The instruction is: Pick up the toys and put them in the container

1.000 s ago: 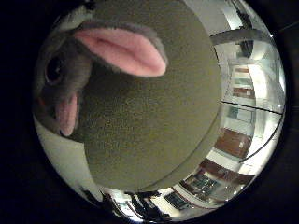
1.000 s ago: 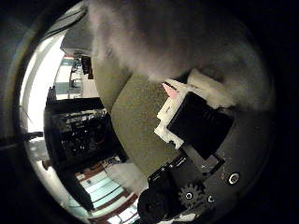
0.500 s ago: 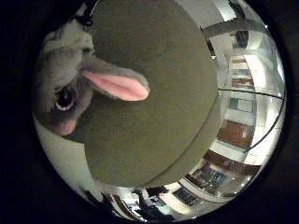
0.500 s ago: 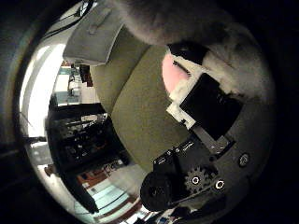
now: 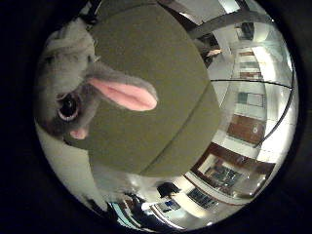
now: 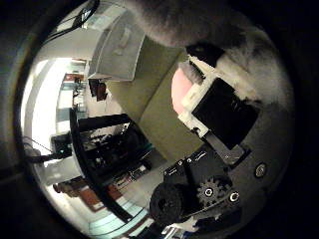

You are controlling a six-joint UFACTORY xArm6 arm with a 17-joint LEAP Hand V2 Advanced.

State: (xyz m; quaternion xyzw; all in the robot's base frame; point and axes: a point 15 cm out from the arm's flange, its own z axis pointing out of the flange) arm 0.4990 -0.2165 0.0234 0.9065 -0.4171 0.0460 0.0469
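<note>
A grey plush rabbit [image 5: 66,100] with a pink-lined ear [image 5: 124,93], a black eye and the pink tip of its other ear showing lies close against my palm. In the thumb side view its grey and white fur [image 6: 199,25] fills the space by my right hand [image 6: 219,107], whose white and black fingers are curled round the toy, with a pink patch [image 6: 178,89] showing beside them. Beneath the toy is an olive green table top, some way off. A white open container [image 6: 117,52] stands at the far end of that table top.
The olive surface is the top of a table [image 5: 73,168]. Beside the table stands a black frame with dark equipment [image 6: 107,149]. Beyond are room walls, windows and wooden panels [image 5: 248,129].
Both views have shifted, so the hand has moved with the rabbit in it. The olive table top looks smaller and farther off, and the white container has come fully into the thumb side view.
</note>
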